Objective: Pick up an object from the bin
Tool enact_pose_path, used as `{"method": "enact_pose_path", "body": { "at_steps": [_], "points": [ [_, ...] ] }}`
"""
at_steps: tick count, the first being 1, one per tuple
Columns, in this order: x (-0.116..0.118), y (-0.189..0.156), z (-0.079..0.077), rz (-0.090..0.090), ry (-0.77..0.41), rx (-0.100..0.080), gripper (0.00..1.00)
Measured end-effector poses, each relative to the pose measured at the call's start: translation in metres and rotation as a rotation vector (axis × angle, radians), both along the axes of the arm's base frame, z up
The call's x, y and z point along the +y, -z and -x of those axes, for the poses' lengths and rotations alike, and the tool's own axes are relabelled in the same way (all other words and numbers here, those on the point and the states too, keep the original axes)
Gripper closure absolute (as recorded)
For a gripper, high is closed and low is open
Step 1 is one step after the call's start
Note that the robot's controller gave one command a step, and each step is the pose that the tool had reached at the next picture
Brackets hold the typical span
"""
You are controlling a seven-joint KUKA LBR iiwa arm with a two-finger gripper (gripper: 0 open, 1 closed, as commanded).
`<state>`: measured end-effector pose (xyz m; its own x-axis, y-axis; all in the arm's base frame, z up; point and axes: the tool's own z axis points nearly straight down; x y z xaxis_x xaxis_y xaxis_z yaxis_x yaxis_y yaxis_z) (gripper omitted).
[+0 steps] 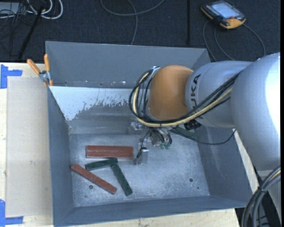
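I see the bin (pixel 60 183) with the arm (pixel 217 98) reaching in and the gripper (pixel 141 156) down near the floor; whether it is apart or together I cannot tell. The red bar (pixel 110 151) lies flat just left of it, its right end beside the tip. Lower left lie a red stick (pixel 93 178), a long green stick (pixel 121 179) and a short green stick (pixel 101 164).
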<state>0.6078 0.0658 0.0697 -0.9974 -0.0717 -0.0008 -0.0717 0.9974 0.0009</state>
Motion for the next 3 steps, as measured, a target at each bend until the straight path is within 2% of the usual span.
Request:
{"method": "enact_pose_path", "body": {
  "at_steps": [1,2,3],
  "points": [
    [0.035,0.000,0.006,0.002,-0.015,0.001,0.00],
    [0.064,0.000,0.013,-0.001,-0.320,0.000,1.00],
    [0.064,0.000,0.013,-0.001,-0.319,0.000,1.00]
  ]
}}
